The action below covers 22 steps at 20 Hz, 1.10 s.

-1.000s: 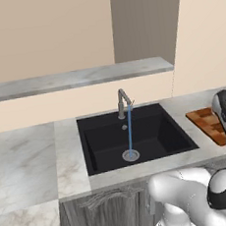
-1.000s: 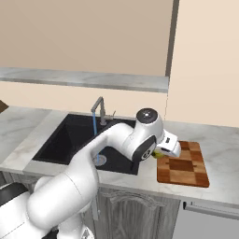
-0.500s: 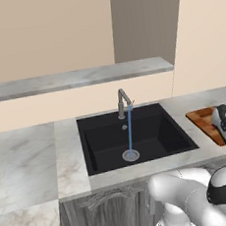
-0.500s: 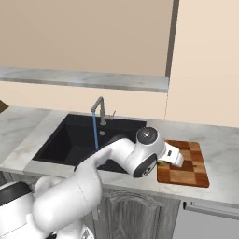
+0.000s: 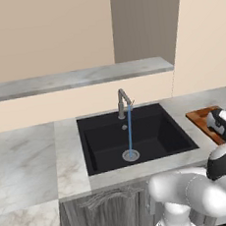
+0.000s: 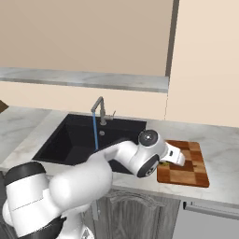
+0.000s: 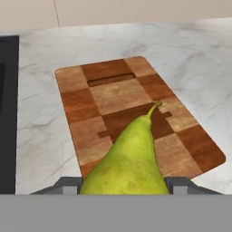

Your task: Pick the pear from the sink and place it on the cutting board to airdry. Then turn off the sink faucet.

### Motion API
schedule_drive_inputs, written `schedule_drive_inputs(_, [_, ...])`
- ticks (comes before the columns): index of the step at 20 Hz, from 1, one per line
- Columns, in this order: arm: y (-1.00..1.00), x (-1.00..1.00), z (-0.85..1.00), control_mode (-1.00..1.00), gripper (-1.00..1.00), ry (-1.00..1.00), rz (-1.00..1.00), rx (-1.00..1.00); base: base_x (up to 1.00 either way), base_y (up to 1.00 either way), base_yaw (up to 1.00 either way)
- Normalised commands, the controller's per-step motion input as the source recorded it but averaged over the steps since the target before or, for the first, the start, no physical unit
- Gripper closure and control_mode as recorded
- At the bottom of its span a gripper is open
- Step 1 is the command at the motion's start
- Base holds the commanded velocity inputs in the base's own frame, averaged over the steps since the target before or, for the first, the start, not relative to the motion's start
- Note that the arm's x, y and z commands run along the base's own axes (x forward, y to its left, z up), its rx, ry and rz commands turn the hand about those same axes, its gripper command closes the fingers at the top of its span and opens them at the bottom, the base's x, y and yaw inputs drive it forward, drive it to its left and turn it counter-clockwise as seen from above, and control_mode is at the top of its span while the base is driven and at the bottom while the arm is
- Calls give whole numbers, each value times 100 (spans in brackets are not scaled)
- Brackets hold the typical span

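Hand view: claw (image 7: 124, 185) grips pear (image 7: 128, 163) seemingly above cutting board (image 7: 113, 97).

We see flat, even rendered light with faint soft shadows (no glare), a dark sink (image 5: 137, 132) basin swallowing detail, and slightly soft, low-resolution edges in all three views.

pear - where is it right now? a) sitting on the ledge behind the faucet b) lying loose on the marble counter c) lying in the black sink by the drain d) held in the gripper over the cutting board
d: in the hand view the pear sits between the gripper's finger tips with the checkered cutting board just beneath it.
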Motion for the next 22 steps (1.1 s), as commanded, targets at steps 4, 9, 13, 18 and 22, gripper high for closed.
schedule_drive_inputs(4, [-24,10,-12,-100,100,0,0,0,0,0,0])
schedule_drive_inputs(9, [-14,4,-13,-100,100,5,0,1,0,0,0])
schedule_drive_inputs(13, [-9,9,-20,-100,100,9,0,4,0,0,0])
schedule_drive_inputs(18, [-8,12,-23,-100,100,9,0,4,0,0,0])
schedule_drive_inputs(22, [-10,5,-27,-100,100,6,0,4,0,0,0])
